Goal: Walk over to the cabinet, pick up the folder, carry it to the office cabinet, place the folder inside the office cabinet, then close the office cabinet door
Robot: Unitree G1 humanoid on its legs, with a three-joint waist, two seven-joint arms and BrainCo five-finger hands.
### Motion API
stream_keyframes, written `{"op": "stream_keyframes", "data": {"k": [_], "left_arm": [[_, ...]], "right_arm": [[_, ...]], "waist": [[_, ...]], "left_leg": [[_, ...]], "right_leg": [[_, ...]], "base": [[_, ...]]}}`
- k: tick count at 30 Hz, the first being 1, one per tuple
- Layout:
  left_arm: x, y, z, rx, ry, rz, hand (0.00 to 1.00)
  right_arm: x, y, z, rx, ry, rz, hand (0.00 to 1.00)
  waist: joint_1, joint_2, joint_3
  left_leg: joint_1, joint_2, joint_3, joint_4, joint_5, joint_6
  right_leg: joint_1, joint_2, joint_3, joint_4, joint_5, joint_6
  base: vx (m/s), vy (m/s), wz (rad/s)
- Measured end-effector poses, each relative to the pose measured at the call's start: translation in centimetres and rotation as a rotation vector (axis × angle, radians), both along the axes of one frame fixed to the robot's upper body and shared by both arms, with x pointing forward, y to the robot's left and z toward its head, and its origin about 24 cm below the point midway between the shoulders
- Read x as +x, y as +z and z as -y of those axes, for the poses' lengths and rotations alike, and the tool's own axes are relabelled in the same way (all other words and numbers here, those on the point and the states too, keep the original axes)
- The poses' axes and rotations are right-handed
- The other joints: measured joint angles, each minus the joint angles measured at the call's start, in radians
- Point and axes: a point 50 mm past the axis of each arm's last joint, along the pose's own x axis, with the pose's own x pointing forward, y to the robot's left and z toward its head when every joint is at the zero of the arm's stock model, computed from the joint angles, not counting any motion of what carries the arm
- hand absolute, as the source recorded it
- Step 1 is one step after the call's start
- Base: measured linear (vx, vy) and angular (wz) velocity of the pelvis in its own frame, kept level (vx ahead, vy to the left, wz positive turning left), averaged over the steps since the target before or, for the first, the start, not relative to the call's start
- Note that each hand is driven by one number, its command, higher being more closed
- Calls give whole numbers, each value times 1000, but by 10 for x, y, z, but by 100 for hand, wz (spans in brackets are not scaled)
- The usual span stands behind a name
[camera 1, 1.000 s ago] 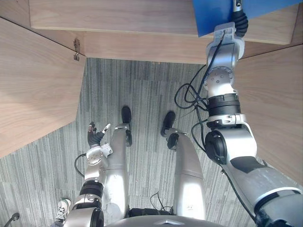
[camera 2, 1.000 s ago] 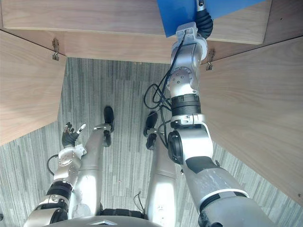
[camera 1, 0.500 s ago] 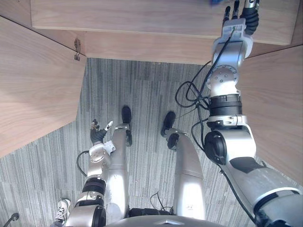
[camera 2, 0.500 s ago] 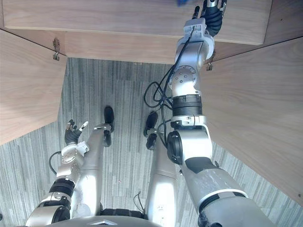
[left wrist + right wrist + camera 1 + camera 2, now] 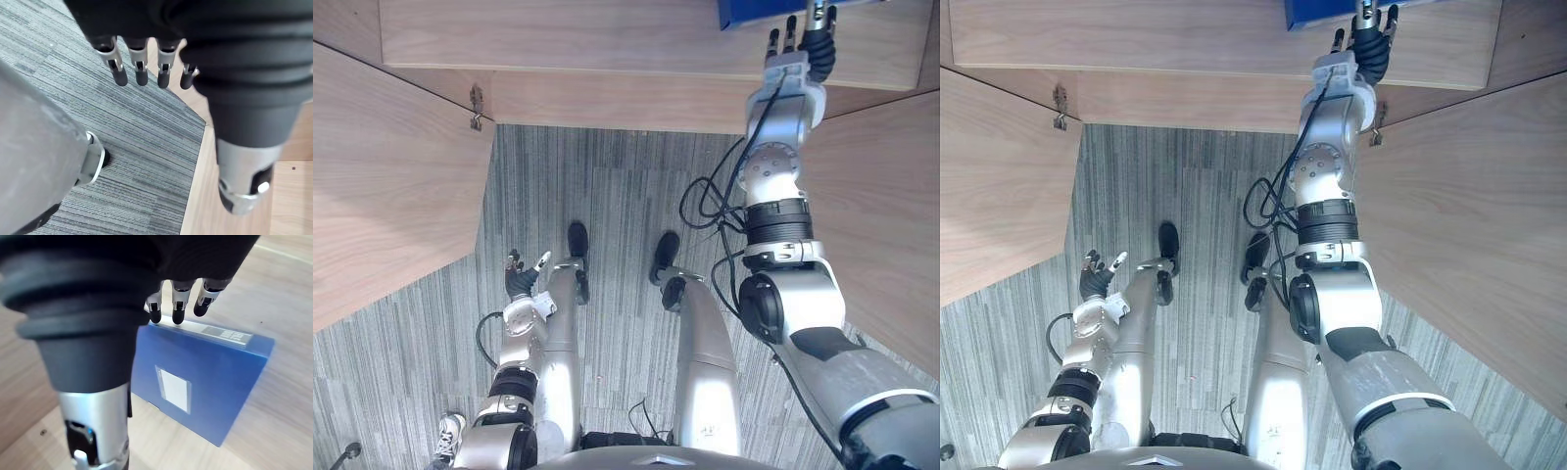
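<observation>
The blue folder [image 5: 195,382] lies flat on the wooden shelf [image 5: 558,39] inside the office cabinet; its near corner shows at the top of the left eye view [image 5: 759,10]. My right hand [image 5: 180,296] reaches into the cabinet, open, with straight fingertips [image 5: 178,316] at the folder's labelled edge and the thumb apart from it. In the eye views this hand [image 5: 800,39] sits just below the folder. My left hand [image 5: 521,280] hangs low over the carpet at my side, open and holding nothing, its fingers [image 5: 139,68] relaxed.
The cabinet's two wooden doors stand swung open, the left door [image 5: 382,176] and the right door [image 5: 886,215] flanking me. A hinge [image 5: 476,106] shows on the left door's edge. Grey striped carpet [image 5: 607,196] lies between the doors.
The folder has gone deeper into the cabinet and lies on the shelf. My right hand stayed about as far in as before, its fingers now straight at the folder's edge. The left hand barely moved.
</observation>
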Motion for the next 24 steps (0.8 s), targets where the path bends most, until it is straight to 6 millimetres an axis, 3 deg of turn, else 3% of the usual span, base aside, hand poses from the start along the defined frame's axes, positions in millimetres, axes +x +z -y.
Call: {"op": "stream_keyframes", "data": {"k": [4, 11, 24], "left_arm": [[0, 1, -2, 5, 1, 3, 0], [-1, -2, -3, -7, 2, 0, 0], [-2, -4, -5, -7, -7, 1, 0]], "right_arm": [[8, 4, -13, -79, 32, -31, 0], [13, 30, -28, -194, 49, -14, 0], [12, 42, -6, -237, -13, -11, 0]], "waist": [[2, 2, -1], [4, 5, -3], [6, 5, -3]], "left_leg": [[-15, 1, 0, 0, 0, 0], [-20, -12, -5, -38, 24, -4], [-19, -27, -24, -100, 73, -14]], "right_leg": [[-18, 0, 3, 1, 2, -2], [-24, -11, -10, -6, 3, -4], [-26, -27, -43, -22, 11, -17]], "base": [[4, -3, -2], [5, 0, 6], [-2, -4, 9]]}}
